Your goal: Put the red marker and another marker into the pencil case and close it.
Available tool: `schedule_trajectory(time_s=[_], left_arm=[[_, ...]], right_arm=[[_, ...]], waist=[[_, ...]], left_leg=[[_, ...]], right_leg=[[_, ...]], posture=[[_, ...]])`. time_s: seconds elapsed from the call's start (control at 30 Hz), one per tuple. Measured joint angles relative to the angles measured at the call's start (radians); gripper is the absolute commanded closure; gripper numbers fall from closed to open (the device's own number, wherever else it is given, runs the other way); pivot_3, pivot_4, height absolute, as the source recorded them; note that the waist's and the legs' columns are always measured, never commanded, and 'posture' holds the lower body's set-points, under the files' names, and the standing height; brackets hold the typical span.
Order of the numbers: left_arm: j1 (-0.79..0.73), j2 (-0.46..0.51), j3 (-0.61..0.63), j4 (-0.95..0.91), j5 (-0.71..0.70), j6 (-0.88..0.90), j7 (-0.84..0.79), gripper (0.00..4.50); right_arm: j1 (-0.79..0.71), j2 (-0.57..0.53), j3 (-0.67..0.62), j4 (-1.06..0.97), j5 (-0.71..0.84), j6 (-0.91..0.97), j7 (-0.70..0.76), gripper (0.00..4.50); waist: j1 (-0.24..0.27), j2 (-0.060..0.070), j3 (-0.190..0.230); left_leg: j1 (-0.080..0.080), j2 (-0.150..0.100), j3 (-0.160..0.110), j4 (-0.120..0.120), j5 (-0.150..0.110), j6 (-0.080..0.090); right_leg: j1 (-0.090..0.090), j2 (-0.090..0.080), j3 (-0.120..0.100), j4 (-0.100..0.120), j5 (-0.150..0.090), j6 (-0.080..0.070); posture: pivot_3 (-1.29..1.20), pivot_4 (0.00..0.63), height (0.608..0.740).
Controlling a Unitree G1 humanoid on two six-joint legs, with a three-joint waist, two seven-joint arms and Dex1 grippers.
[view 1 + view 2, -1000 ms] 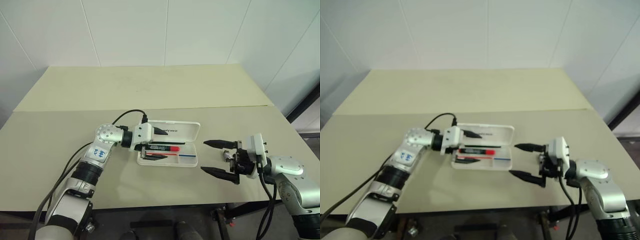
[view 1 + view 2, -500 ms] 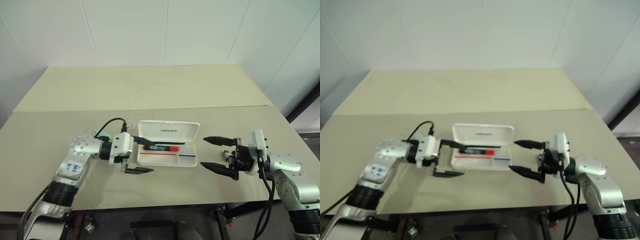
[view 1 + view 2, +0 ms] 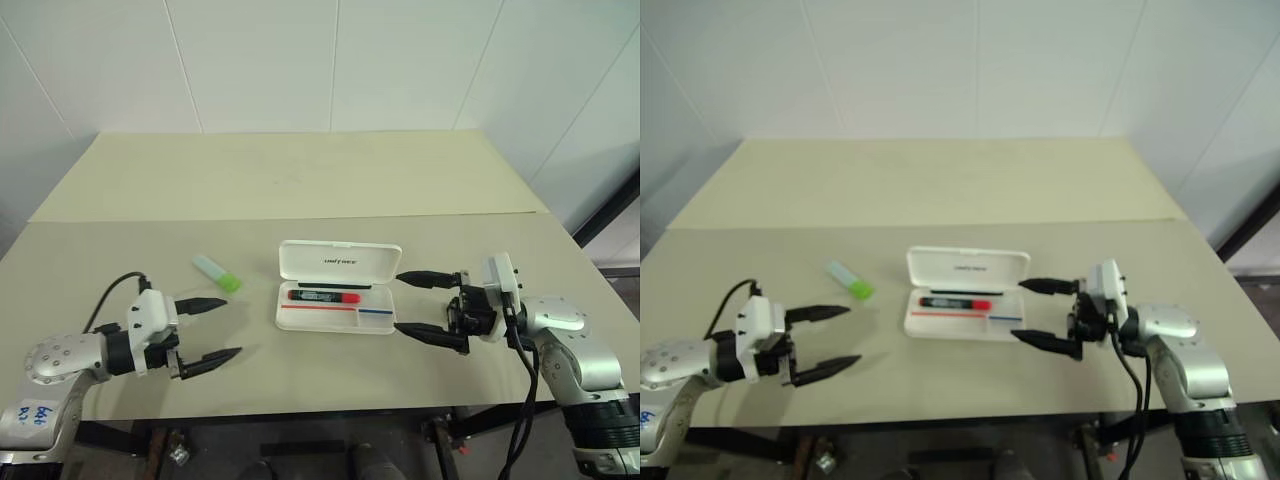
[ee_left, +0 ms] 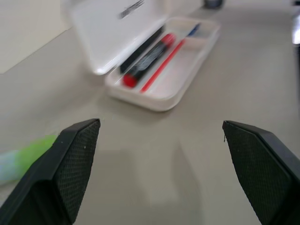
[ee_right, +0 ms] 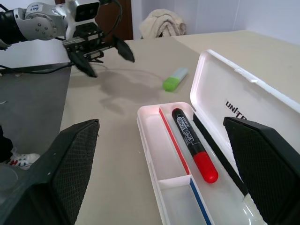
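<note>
The stubby green-capped whitish marker (image 3: pixel 217 272) lies on bare beige tabletop (image 3: pixel 300 200) between the spread-fingered, empty left gripper (image 3: pixel 205 331) and the open flat white plastic pencil case (image 3: pixel 338 286); the right gripper (image 3: pixel 418 305), also released, flanks the case's other end.

Count on the table (image 3: pixel 300 190): one pencil case (image 3: pixel 338 285), white, lid open. Two markers in total: one red marker (image 3: pixel 323 296), lying inside the case, and one green-capped marker (image 3: pixel 217 272), lying on the table outside it. Case interior: three stripes, one black, one red (image 3: pixel 318 307) and one blue (image 3: pixel 375 311). Two grippers: one left gripper (image 3: pixel 212 329), one right gripper (image 3: pixel 413 303), two black fingers each.
</note>
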State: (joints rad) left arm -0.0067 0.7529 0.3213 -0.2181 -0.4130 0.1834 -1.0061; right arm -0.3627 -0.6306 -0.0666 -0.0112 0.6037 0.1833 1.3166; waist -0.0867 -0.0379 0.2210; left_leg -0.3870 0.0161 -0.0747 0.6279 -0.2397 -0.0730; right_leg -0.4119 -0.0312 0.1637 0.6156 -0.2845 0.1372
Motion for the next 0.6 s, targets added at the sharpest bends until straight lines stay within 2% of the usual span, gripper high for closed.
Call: schedule_trajectory(time_s=[0.23,0.33,0.37,0.5,0.6], left_arm=[[0.01,-0.081,0.03,-0.003,0.04,0.07,0.227,0.01],[-0.013,-0.193,0.033,-0.032,0.06,0.181,0.422,0.01],[-0.02,-0.234,0.022,-0.054,0.066,0.225,0.487,0.01],[-0.03,-0.29,-0.068,-0.135,0.109,0.34,0.62,0.01],[-0.087,-0.38,-0.103,-0.173,0.113,0.424,0.729,0.01]], right_arm=[[-0.018,0.008,0.018,0.018,-0.01,-0.002,0.018,0.0],[-0.018,0.009,0.019,0.018,-0.011,-0.002,0.02,0.0],[-0.018,0.01,0.019,0.018,-0.011,-0.002,0.02,0.0],[-0.015,0.012,0.019,0.012,-0.01,-0.002,0.02,0.0],[-0.012,0.012,0.019,0.006,-0.01,0.001,0.019,0.0]], waist=[[0.001,0.0,0.0],[0.002,0.0,0.0],[0.003,0.0,0.0],[0.003,-0.001,0.0],[0.002,-0.001,0.0]], left_leg=[[-0.001,0.0,0.001,-0.002,-0.003,0.001],[-0.001,0.0,0.001,-0.001,-0.004,0.001],[-0.001,0.001,0.001,0.0,-0.004,0.001],[-0.001,0.0,0.001,0.0,-0.004,0.001],[-0.001,0.0,0.001,0.002,-0.004,0.001]], right_leg=[[0.0,0.0,0.0,-0.002,0.0,0.002],[0.0,0.0,0.0,-0.002,0.005,0.012],[0.0,0.0,0.0,-0.002,0.007,0.017],[0.0,0.0,0.0,-0.002,0.007,0.017],[0.001,0.001,0.0,-0.002,0.007,0.015]], posture=[[0.0,0.15,0.74],[0.0,0.15,0.74],[0.0,0.15,0.74],[0.0,0.15,0.74],[0.0,0.15,0.74]])
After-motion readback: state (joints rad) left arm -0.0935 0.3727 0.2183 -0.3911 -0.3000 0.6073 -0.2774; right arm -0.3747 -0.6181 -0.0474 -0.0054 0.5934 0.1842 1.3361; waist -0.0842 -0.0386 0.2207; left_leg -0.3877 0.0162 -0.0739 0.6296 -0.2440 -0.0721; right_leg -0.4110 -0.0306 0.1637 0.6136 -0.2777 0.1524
